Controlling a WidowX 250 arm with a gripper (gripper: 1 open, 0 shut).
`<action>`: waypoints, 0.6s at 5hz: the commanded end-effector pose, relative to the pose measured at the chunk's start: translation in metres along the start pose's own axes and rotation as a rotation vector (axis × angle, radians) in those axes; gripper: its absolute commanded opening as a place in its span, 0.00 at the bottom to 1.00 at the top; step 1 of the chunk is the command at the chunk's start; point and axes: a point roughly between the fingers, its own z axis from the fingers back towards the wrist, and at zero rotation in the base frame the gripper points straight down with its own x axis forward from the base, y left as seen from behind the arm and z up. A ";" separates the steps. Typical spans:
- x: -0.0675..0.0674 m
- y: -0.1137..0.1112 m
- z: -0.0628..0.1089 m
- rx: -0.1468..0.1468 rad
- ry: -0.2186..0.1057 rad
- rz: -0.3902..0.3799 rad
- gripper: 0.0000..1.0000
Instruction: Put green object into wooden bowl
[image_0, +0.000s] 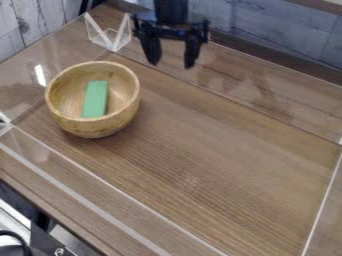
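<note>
The green object (96, 98) lies flat inside the wooden bowl (92, 99), which stands on the left part of the table. My gripper (173, 52) hangs over the back of the table, up and to the right of the bowl and apart from it. Its two dark fingers (152, 50) point down and stand spread, with nothing between them.
A clear plastic wall (174, 224) rims the wooden table top (214, 140) on all sides. A small clear bracket (107, 32) stands at the back left, near my gripper. A light wooden wall panel is at the far left.
</note>
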 end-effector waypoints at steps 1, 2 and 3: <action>0.022 0.007 0.026 0.003 -0.082 -0.013 1.00; 0.016 0.001 0.029 0.002 -0.087 -0.057 1.00; 0.008 -0.007 0.032 -0.001 -0.087 -0.096 1.00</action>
